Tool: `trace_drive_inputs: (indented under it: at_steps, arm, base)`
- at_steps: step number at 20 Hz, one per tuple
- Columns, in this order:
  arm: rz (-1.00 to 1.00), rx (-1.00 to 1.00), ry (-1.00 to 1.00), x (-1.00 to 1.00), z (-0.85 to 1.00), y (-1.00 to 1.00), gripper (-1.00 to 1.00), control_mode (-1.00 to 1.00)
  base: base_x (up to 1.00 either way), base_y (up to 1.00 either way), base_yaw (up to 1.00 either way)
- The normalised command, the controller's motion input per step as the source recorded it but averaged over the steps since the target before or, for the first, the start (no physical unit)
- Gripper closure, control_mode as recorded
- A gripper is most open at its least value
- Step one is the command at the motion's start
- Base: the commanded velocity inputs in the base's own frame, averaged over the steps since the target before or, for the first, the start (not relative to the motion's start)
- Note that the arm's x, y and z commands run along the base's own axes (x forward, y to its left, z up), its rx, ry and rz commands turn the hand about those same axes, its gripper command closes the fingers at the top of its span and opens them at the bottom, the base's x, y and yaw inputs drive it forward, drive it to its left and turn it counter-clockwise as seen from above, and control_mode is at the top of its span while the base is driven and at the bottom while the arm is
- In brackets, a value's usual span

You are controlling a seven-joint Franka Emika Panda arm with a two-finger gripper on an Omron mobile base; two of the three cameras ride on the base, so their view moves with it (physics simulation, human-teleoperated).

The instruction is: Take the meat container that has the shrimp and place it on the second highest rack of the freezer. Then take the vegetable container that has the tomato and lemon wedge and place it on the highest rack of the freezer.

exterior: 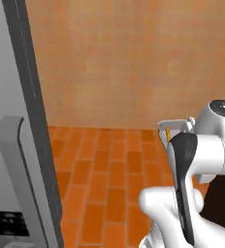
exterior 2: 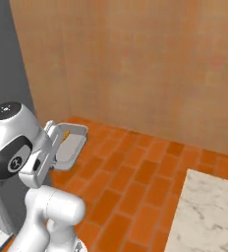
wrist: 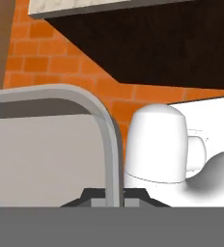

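The gripper [exterior 2: 54,135] pinches the near rim of the meat container [exterior 2: 71,144], a shallow light-grey tray; in the hand view the rounded rim [wrist: 109,140] runs straight down between the two dark finger tips, so the jaws are closed on that edge. The tray is carried in the air, clear of any surface, out in front of the wrist and above the orange brick floor [exterior 2: 135,182]. A small orange piece, the shrimp [exterior 2: 66,133], lies inside near the held end; in the left base view it peeks out beside the arm [exterior: 168,134]. The tray's long axis runs away from the gripper, toward the tan wall [exterior 2: 150,69], and it looks tipped, its open face turned partly toward the right base camera, not lying level. To the arm's left stands the freezer [exterior: 3,72], with its dark door edge [exterior: 34,121] and a grey door handle [exterior: 15,160] close by; the racks inside cannot be seen. At the lower right a marble desk [exterior 2: 209,211] corner shows. Judging by this, the first step is in hand: shrimp tray lifted, not yet shelved. The next move likely calls for swinging left into the freezer, levelling the tray and sliding it lengthwise onto the second highest rack.
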Motion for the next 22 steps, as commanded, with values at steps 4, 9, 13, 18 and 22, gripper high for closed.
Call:
trace_drive_inputs:
  at_steps: [4, 9, 13, 18, 22]
  arm:
    - [0.0, 0.0, 0.0, 0.0, 0.0, 0.0, 1.0, 1.0]
    - [0.0, 0.0, 0.0, 0.0, 0.0, 0.0, 1.0, 1.0]
    - [0.0, 0.0, 0.0, 0.0, 0.0, 0.0, 1.0, 1.0]
    - [0.0, 0.0, 0.0, 0.0, 0.0, 0.0, 1.0, 1.0]
    - [0.0, 0.0, 0.0, 0.0, 0.0, 0.0, 1.0, 1.0]
  base:
    - [0.91, -0.31, 0.55]
    - [0.75, -0.16, 0.83]
    - [0.66, -0.15, 0.85]
    - [0.66, -0.16, 0.85]
    - [0.65, -0.17, 0.85]
